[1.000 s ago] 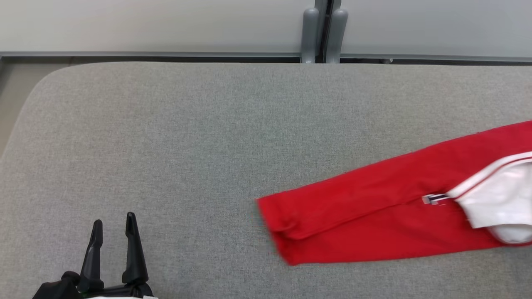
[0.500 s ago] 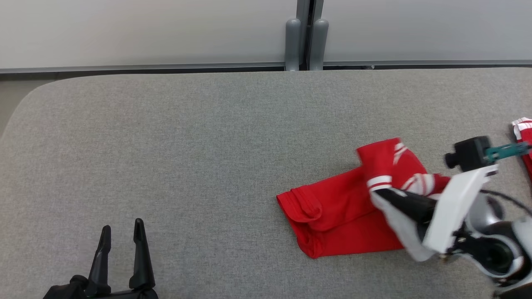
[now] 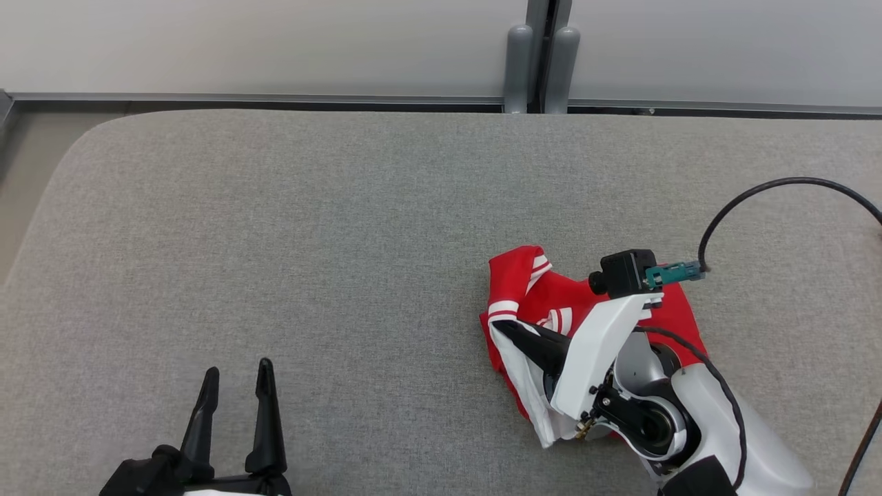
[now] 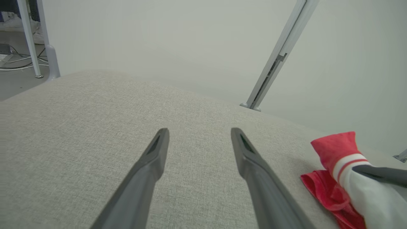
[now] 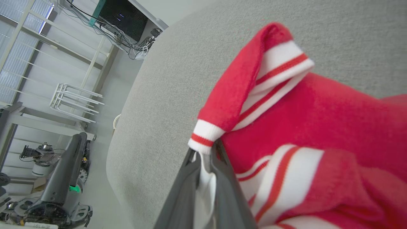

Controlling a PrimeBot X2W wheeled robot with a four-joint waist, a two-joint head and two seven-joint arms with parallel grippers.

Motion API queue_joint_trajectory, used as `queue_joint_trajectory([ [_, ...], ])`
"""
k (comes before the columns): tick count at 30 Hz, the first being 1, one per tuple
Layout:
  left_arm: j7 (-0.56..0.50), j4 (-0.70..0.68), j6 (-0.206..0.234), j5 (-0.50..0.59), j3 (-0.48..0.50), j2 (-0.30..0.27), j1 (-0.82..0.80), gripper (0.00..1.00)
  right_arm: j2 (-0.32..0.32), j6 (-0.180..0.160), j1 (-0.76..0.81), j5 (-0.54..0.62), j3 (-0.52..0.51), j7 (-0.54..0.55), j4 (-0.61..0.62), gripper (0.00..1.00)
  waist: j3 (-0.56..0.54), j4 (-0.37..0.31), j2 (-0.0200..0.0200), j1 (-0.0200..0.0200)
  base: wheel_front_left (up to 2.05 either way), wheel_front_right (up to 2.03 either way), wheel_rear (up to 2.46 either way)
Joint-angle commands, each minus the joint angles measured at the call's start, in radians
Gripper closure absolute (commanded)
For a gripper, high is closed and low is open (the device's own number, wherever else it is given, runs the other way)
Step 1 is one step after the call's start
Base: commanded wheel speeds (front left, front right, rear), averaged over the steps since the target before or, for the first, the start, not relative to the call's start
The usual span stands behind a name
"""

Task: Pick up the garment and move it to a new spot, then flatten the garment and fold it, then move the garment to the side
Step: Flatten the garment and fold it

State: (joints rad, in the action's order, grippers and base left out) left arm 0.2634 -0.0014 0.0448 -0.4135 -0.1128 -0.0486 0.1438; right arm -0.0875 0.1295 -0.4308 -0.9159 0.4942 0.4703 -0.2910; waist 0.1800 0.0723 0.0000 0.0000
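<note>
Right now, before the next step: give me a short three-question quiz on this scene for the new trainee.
1. True or false: the left claw is open and holds nothing.
2. The right claw is shut on: A) nothing, B) the garment, C) the left claw.
3. Short answer: on the grey table, is the garment spread flat or bunched up?
Key: 1 true; 2 B; 3 bunched up.
</note>
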Motion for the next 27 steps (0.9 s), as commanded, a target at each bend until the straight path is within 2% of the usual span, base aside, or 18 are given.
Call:
queue_joint_trajectory([
  [1, 0.001, 0.000, 0.004, -0.001, 0.003, -0.004, -0.006, 0.00, 0.004, 0.002, -0.011, 0.006, 0.000, -0.012, -0.007, 0.93, 0.000, 0.005, 0.0000, 0.0000, 0.00, 0.00, 0.00],
  [2, 0.001, 0.001, 0.006, -0.003, 0.005, -0.004, -0.005, 0.00, 0.006, 0.002, -0.013, 0.014, 0.002, -0.022, -0.019, 0.79, 0.000, 0.007, 0.0000, 0.0000, 0.00, 0.00, 0.00],
  [3, 0.001, 0.001, 0.007, -0.004, 0.006, -0.004, -0.003, 0.00, 0.005, 0.002, -0.016, 0.024, 0.004, -0.035, -0.025, 0.53, -0.001, 0.008, 0.0000, 0.0000, 0.00, 0.00, 0.00],
  [4, 0.001, 0.002, 0.007, -0.004, 0.008, -0.004, -0.001, 0.00, 0.004, 0.002, -0.017, 0.028, 0.005, -0.048, -0.028, 0.00, -0.001, 0.009, 0.0000, 0.0000, 0.00, 0.00, 0.00],
  [8, 0.001, 0.001, 0.006, -0.003, 0.021, -0.004, 0.004, 0.00, -0.035, 0.002, 0.001, 0.052, 0.017, -0.116, 0.039, 0.00, -0.010, 0.002, 0.0000, 0.0000, 0.00, 0.00, 0.00],
  [12, 0.001, -0.005, 0.010, -0.001, 0.035, -0.004, 0.017, 0.00, -0.118, 0.002, 0.053, 0.087, -0.001, -0.223, 0.203, 0.00, -0.032, -0.015, 0.0000, 0.0000, 0.00, 0.00, 0.00],
  [15, 0.001, -0.013, 0.008, -0.005, 0.053, -0.004, 0.027, 0.00, -0.227, 0.002, 0.105, 0.203, -0.067, -0.337, 0.300, 0.00, -0.049, -0.034, 0.0000, 0.0000, 0.00, 0.00, 0.00],
  [17, 0.001, -0.017, 0.003, 0.000, 0.069, -0.004, 0.029, 0.00, -0.267, 0.002, 0.152, 0.285, -0.120, -0.420, 0.321, 0.00, -0.060, -0.047, 0.0000, 0.0000, 0.00, 0.00, 0.00],
  [20, 0.001, -0.025, -0.003, 0.012, 0.093, -0.004, 0.035, 0.00, -0.319, 0.002, 0.217, 0.394, -0.214, -0.534, 0.299, 0.00, -0.081, -0.061, 0.0000, 0.0000, 0.00, 0.00, 0.00],
  [22, 0.001, -0.028, -0.003, 0.019, 0.103, -0.004, 0.040, 0.00, -0.330, 0.002, 0.267, 0.463, -0.273, -0.609, 0.259, 0.00, -0.098, -0.067, 0.0000, 0.0000, 0.00, 0.00, 0.00],
  [27, 0.001, -0.029, -0.010, 0.027, 0.132, -0.004, 0.055, 0.00, -0.290, 0.002, 0.371, 0.550, -0.407, -0.721, 0.133, 0.00, -0.132, -0.075, 0.0000, 0.0000, 0.00, 0.00, 0.00],
])
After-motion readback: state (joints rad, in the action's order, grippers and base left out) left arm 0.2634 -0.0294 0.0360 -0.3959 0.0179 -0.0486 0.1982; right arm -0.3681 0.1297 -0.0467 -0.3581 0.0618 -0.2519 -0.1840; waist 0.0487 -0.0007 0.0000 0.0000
